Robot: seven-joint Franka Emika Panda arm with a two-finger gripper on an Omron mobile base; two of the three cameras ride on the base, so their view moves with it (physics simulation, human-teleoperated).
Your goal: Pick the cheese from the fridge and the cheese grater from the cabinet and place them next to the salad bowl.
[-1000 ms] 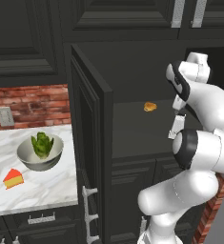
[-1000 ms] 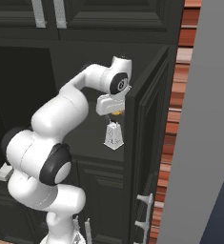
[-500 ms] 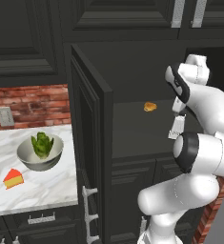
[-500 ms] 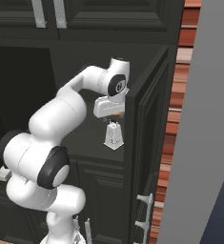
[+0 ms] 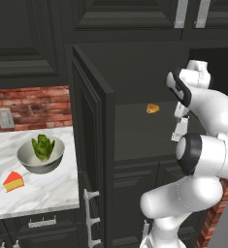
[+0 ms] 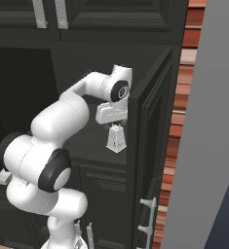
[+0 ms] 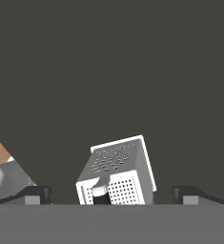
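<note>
2 fingertips spread wide, jaws open, cheese grater between, untouched, on cabinet shelf. Cheese at 8 o'clock of salad bowl on surface.

A kitchen: black panelled cabinets, marble counter, brick backsplash

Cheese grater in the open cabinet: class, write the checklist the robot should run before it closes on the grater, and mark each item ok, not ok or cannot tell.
1. Cabinet door swung open: ok.
2. Pincer wide open: ok.
3. Cheese grater sits between the fingertips in the hand view: ok.
4. Pincer low enough around the grater to grip it: cannot tell.
5. Small orange-brown lump on the shelf lies apart from the grater: ok.
6. Cheese already beside the salad bowl on the counter: ok.
</note>
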